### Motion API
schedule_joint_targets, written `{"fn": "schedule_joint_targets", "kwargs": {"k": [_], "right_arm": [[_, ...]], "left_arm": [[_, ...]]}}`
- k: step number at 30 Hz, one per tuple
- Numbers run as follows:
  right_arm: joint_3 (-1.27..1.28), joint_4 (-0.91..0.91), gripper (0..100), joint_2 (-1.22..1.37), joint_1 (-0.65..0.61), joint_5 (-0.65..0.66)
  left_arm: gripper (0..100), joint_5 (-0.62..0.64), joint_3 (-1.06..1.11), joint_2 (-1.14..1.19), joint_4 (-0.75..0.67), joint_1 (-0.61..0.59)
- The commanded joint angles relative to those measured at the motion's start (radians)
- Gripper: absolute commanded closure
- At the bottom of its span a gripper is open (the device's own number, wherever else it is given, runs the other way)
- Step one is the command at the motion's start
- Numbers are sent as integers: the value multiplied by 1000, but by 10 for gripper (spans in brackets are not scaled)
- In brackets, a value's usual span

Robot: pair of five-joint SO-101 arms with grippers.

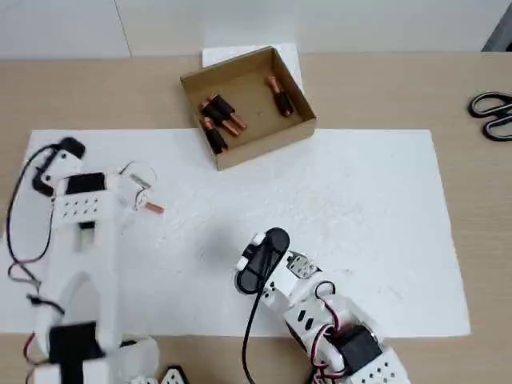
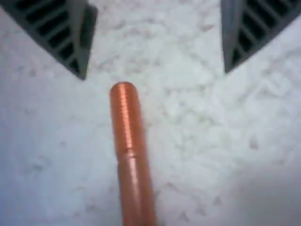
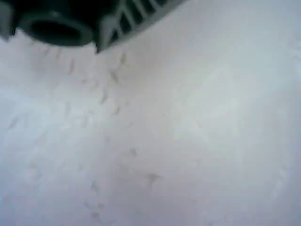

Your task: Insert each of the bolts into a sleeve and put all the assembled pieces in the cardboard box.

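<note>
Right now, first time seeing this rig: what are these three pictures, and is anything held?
Two small white robot arms sit at a table. The high view looks down from a fixed camera; the other two come from a camera on each arm's wrist. A white sheet lies on the table; at its far edge stands a cardboard box with several assembled pieces, copper bolts in black sleeves. Scissors lie off the sheet. The left end effector is open over a loose copper bolt, gripping nothing. The right arm hangs over bare sheet; it holds a black sleeve.
</note>
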Motion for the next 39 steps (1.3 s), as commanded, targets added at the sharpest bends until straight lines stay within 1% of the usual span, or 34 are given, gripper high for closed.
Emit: {"fn": "schedule_joint_targets", "kwargs": {"k": [1, 5, 14, 25, 34, 39], "right_arm": [[6, 2, 991, -12, -5, 8], [6, 2, 991, -12, -5, 8], [6, 2, 991, -12, -5, 8], [6, 2, 991, -12, -5, 8], [6, 2, 991, -12, -5, 8], [6, 2, 991, -12, -5, 8]], "left_arm": [[817, -8, -163, 72, 84, -8], [817, -8, -286, 158, 150, -8], [818, -6, -374, 318, 137, -14], [818, -8, -544, 470, 133, -17], [818, -8, -575, 563, 138, -81], [820, -11, -575, 566, 137, -80]]}}
